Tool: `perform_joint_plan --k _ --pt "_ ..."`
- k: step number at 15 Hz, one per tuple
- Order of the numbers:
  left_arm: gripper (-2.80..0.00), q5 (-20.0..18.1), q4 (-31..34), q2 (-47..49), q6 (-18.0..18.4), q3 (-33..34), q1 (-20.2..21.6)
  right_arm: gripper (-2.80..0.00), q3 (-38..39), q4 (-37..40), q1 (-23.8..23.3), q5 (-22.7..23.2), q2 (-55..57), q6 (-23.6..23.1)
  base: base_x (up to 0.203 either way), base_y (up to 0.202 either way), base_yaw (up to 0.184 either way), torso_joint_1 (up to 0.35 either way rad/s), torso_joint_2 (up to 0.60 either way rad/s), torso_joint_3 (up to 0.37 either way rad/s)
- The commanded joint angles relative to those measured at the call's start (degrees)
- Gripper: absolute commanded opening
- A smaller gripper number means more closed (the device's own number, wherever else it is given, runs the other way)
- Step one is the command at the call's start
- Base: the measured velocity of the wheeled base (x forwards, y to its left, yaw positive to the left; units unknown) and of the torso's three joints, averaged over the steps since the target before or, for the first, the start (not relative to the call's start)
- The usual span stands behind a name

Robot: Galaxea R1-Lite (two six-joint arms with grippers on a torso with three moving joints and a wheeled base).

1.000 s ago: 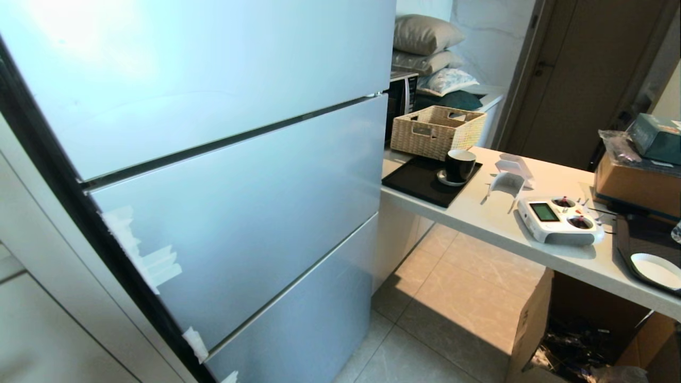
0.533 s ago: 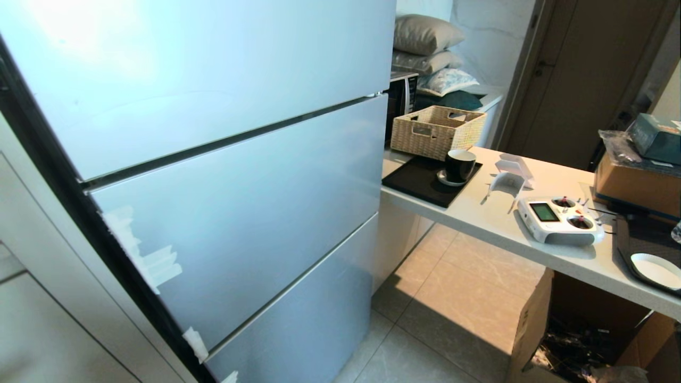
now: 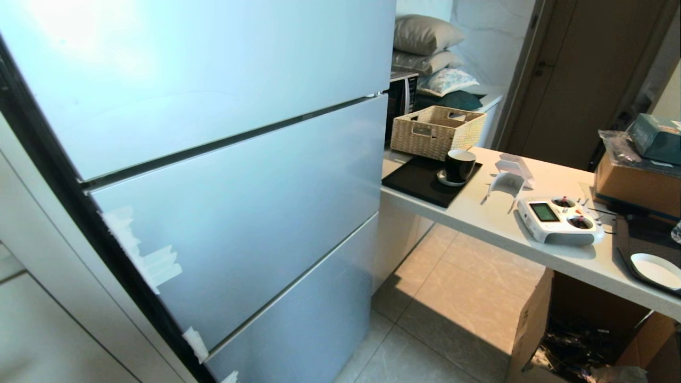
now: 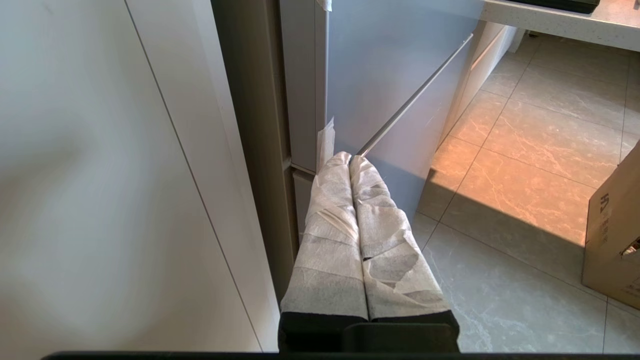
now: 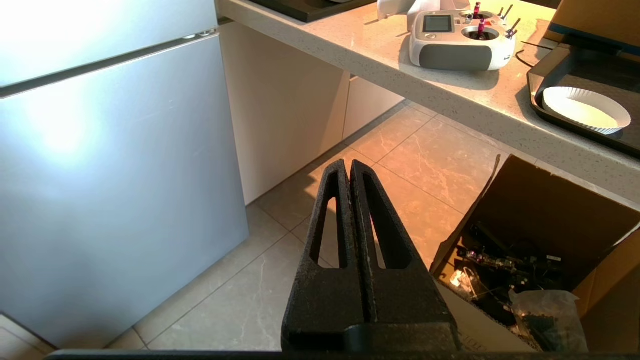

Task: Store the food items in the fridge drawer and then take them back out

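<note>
The fridge (image 3: 223, 170) fills the left of the head view with all its grey-blue doors closed, so the fridge drawer is hidden. No food items show in any view. Neither arm appears in the head view. My left gripper (image 4: 349, 159), its fingers wrapped in white cloth, is shut and empty, hanging low by the fridge's left edge (image 4: 320, 90). My right gripper (image 5: 348, 165) is black, shut and empty, hanging over the tiled floor (image 5: 425, 165) between the fridge (image 5: 110, 170) and the counter.
A white counter (image 3: 495, 223) runs right of the fridge, holding a wicker basket (image 3: 436, 130), a black tray with a dark cup (image 3: 460, 164), a white remote controller (image 3: 558, 219) and a paper plate (image 3: 657, 270). An open cardboard box (image 3: 580, 330) stands under it.
</note>
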Motion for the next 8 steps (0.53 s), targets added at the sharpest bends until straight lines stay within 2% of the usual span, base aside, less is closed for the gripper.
perform_joint_plan --k 1,8 --pt "-2.8 0.02 0.01 -0.02 -0.04 -0.03 0.0 -2.8 0.01 -0.03 0.02 0.03 -0.03 -0.05 0.0 0.0 0.0 0.0 0.0 0.0" --pt "-2.8 0.08 0.03 -0.02 0.78 -0.05 0.0 -2.8 0.01 -0.03 0.02 0.03 -0.03 -0.05 0.0 0.0 0.0 0.0 0.0 0.0"
